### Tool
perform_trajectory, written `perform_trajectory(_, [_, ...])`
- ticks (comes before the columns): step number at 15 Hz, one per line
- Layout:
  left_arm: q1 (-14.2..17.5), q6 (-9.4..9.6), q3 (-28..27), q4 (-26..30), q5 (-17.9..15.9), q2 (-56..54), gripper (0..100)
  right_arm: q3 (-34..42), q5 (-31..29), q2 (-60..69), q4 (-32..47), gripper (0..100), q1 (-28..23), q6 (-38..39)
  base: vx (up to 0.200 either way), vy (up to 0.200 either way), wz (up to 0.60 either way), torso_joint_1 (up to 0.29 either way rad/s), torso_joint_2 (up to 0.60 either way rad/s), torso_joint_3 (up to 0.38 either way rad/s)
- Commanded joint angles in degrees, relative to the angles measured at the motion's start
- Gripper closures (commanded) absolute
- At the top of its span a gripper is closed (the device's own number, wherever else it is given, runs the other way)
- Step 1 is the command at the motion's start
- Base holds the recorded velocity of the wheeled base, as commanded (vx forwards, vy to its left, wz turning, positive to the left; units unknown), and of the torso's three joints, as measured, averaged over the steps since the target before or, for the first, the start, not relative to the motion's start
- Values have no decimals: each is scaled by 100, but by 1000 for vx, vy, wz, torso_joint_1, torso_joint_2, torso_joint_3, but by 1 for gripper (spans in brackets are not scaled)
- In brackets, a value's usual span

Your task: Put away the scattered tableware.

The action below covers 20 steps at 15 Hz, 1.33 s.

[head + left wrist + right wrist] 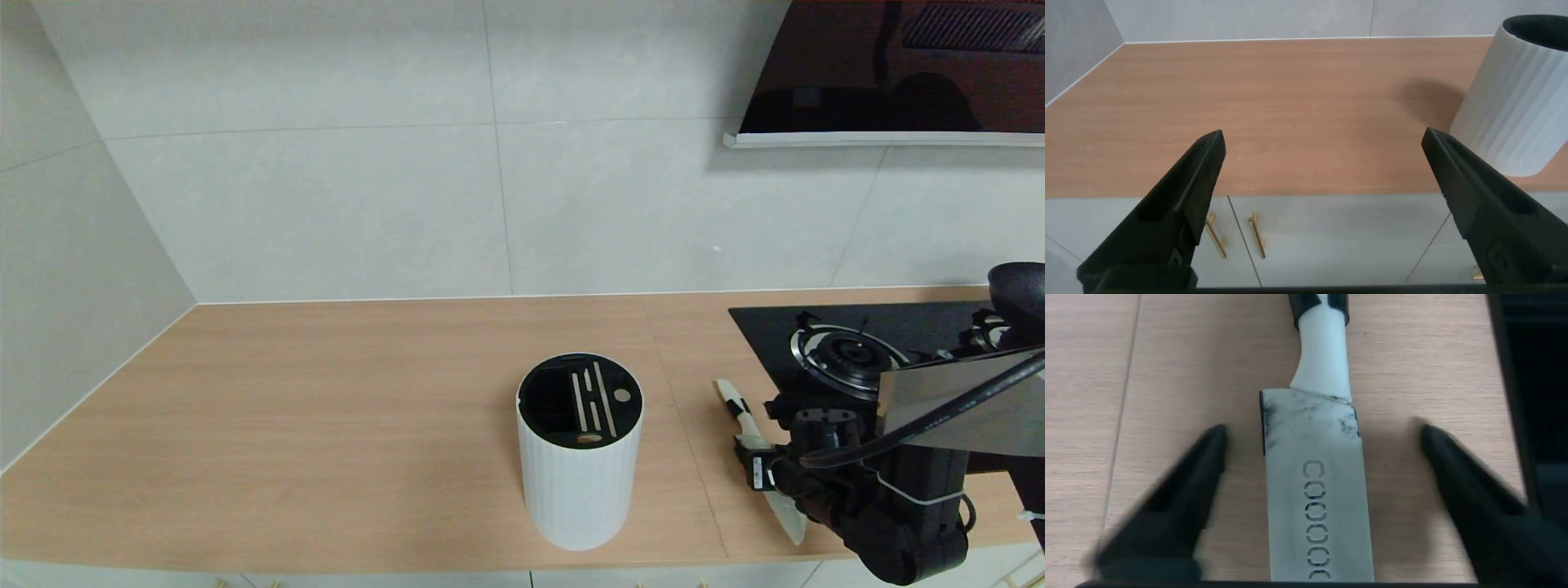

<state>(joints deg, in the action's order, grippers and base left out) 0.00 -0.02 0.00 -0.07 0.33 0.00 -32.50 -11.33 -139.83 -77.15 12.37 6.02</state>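
A knife (pixel 744 420) with a white blade and a black-and-white handle lies flat on the wooden counter (pixel 343 408), just left of the stove. My right gripper (pixel 775 461) hovers over its blade, open; in the right wrist view the knife (pixel 1315 474) lies between the two spread fingers of the gripper (pixel 1319 510), untouched. A white ribbed knife holder (pixel 580 465) with a black slotted top stands upright near the counter's front edge. My left gripper (pixel 1323 143) is open with nothing in it, low by the counter's front edge, and the holder (pixel 1523 98) stands to one side of it.
A black gas stove (pixel 849 351) with a burner takes the counter's right end, under a dark range hood (pixel 890 73). Tiled walls close the back and left. Cabinet doors with brass handles (pixel 1217 237) are below the counter edge.
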Motion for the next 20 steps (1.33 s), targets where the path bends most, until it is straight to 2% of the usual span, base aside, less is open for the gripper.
perform_trajectory(1, [0,2,0,-1,2,0,0,7,-1,8,7,100,2,-5,0,0,0,0,0,0])
perform_trajectory(8, [0,-6,0,-1,2,0,0,24,-28,87,7,100,2,4,0,0,0,0,0,0])
perform_trajectory(11, [0,2,0,-1,2,0,0,235,-28,588,51,100,19,-5,0,0,0,0,0,0])
perform_trajectory(16, [0,11,0,-1,2,0,0,613,60,2574,1379,100,239,13,0,0,0,0,0,0])
perform_trajectory(20, [0,20,0,-1,2,0,0,692,60,3330,1976,100,512,13,0,0,0,0,0,0])
